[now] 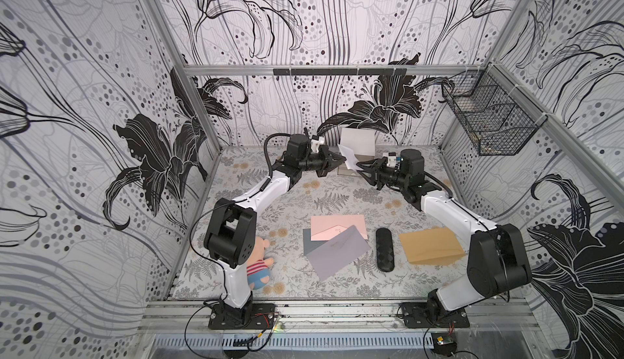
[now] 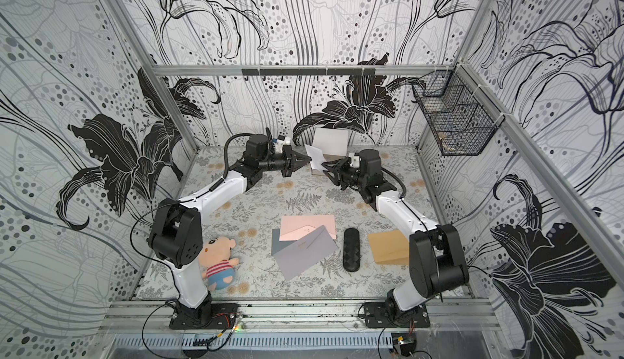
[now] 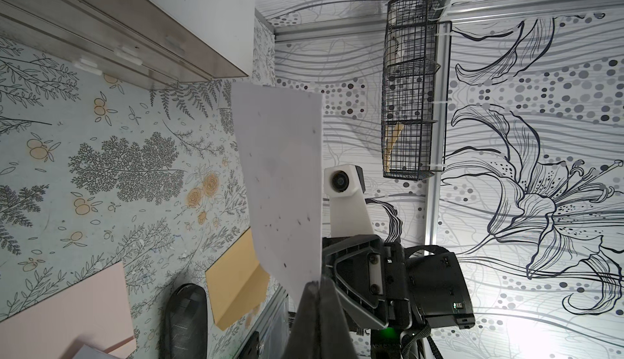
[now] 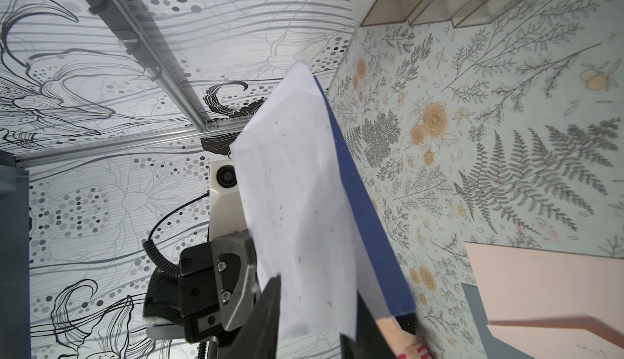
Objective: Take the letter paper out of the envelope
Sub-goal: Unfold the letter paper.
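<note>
Left claw pinches letter paper, well apart from grey envelope.

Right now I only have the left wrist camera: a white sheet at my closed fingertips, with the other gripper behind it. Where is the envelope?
Observer: In the right wrist view a dark blue envelope runs along the letter paper, seen nearly edge-on.
Operator: Does the right gripper have it?
Observer: Envelope and paper both run down between the right gripper's fingers. I cannot tell whether they pinch.
Operator: Anything by my arm that I cannot see?
Observer: In a top view a plush toy lies beside the left arm, near its base.
</note>
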You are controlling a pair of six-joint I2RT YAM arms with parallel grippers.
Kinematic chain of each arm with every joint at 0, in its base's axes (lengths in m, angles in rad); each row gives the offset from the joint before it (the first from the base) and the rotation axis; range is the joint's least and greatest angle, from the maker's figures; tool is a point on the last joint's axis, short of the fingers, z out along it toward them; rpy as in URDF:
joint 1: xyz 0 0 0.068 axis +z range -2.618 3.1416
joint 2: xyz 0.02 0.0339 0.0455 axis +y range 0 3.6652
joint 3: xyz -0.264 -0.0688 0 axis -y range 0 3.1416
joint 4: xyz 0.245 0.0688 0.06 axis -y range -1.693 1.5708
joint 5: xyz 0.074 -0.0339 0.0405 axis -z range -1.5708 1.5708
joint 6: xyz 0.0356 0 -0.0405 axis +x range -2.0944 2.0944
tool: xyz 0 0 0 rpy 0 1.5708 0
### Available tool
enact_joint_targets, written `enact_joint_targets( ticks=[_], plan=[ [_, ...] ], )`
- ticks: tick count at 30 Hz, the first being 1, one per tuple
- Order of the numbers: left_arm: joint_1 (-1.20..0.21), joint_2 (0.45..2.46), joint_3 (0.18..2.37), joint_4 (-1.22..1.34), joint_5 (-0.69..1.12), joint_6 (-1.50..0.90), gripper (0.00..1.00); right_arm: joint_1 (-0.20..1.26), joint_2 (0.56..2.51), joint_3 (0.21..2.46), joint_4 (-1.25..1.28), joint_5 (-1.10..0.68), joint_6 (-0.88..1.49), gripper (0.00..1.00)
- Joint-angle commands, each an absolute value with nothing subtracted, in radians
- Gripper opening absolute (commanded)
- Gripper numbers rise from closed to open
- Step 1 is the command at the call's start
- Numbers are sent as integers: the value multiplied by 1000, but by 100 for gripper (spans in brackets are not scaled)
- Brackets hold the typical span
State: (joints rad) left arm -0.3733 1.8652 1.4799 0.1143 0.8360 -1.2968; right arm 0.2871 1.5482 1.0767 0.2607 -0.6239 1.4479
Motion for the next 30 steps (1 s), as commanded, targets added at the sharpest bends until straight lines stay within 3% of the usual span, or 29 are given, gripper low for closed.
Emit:
enact_joint_targets(
  ticks=[1,18,20,24,26,27,30],
  plan=[
    [-377,1864,1453,194,828,-1324,0,291,1563,1085,304,-621,1452,32],
    [-407,1878,1413,316,792,-1419,0,298,1573,1074,370,-592,1503,24],
    [-411,1880,1405,324,788,-1424,0,298,1577,1085,366,-594,1496,20],
    [-414,1881,1403,325,781,-1429,0,299,1571,1133,255,-602,1398,0],
    [-414,1878,1405,313,771,-1429,0,303,1566,1195,107,-606,1265,0],
    [-410,1870,1410,300,756,-1428,5,305,1562,1243,-10,-596,1169,0],
    [-388,1829,1428,195,684,-1398,34,323,1557,1402,-330,-491,838,0]
  ],
)
